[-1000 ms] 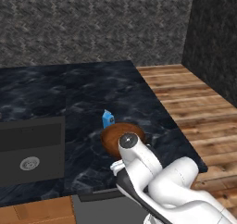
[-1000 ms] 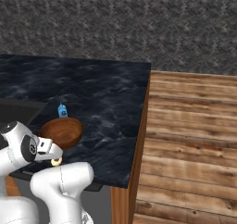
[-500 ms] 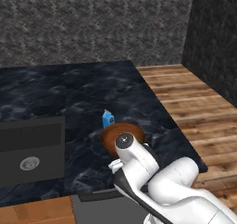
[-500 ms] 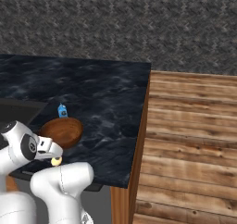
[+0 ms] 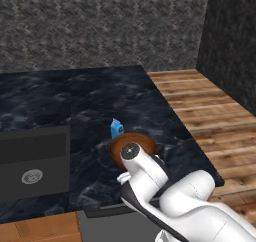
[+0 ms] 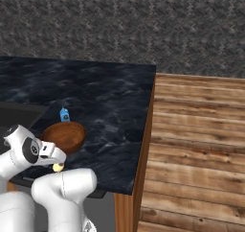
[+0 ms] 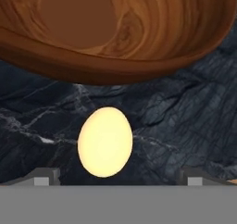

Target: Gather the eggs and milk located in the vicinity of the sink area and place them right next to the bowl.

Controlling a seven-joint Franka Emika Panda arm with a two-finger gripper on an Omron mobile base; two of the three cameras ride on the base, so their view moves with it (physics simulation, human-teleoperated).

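The egg (image 7: 105, 142), pale cream-yellow, lies on the dark marble counter just in front of the brown wooden bowl (image 7: 115, 38), a small gap apart from its wall. My gripper (image 7: 120, 177) hangs over the egg, open, with clear space between the egg and each fingertip (image 7: 44, 176). In the right base view the egg (image 6: 58, 167) shows under my gripper (image 6: 55, 161), near the counter's front edge, beside the bowl (image 6: 64, 136). The blue milk carton (image 6: 64, 114) stands upright just behind the bowl. From the left base view the carton (image 5: 116, 129) and the bowl (image 5: 142, 138) show, my arm partly hiding the bowl.
The dark sink basin (image 5: 50, 151) with its round silver drain (image 5: 31, 176) lies left of the bowl. The counter's front edge (image 6: 115, 190) runs close under the egg, and its right edge (image 6: 149, 116) drops to wooden floor.
The arm's elbow has drifted slightly to the left. The egg, bowl and carton have stayed in place, and the jaws have stayed open.
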